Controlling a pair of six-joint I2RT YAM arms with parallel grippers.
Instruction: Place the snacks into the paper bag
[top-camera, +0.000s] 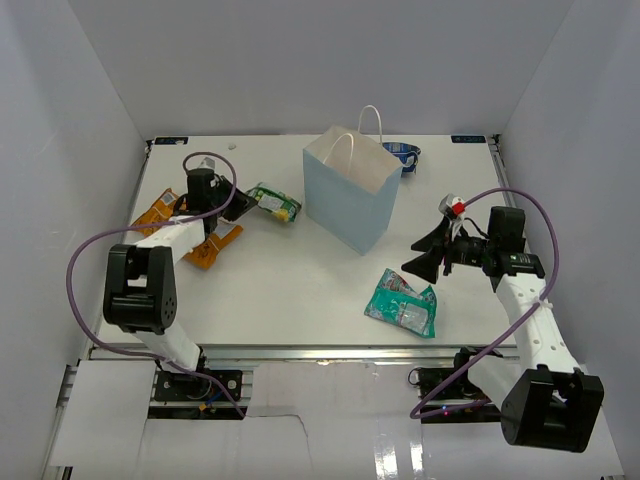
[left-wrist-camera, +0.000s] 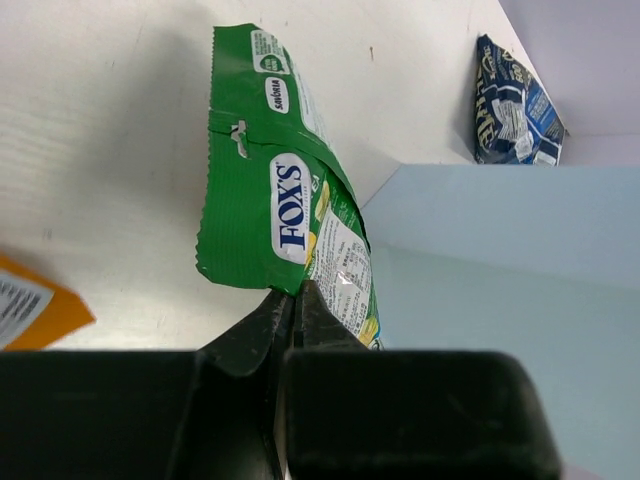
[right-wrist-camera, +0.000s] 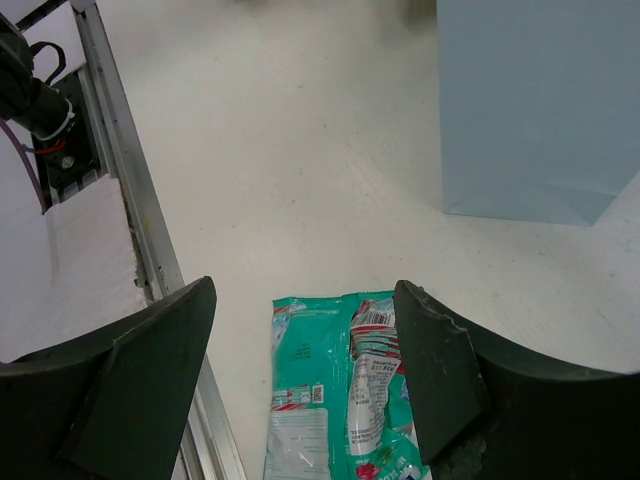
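A green Fox's snack packet (left-wrist-camera: 272, 190) lies left of the paper bag, and my left gripper (left-wrist-camera: 295, 296) is shut on its near edge. From above, the left gripper (top-camera: 240, 205) pinches the same green packet (top-camera: 277, 203). The light-blue paper bag (top-camera: 345, 190) stands upright at the table's middle back, its wall (left-wrist-camera: 500, 260) close beside the green packet. A teal packet (right-wrist-camera: 330, 400) lies flat under my right gripper (right-wrist-camera: 305, 300), which hangs open above it with nothing between the fingers. In the top view, that right gripper (top-camera: 427, 255) is just behind the teal packet (top-camera: 400, 302).
An orange chip bag (top-camera: 165, 215) lies under the left arm. A blue packet (top-camera: 405, 155) rests behind the paper bag against the back wall. The table's metal rail (right-wrist-camera: 130, 200) runs along the near edge.
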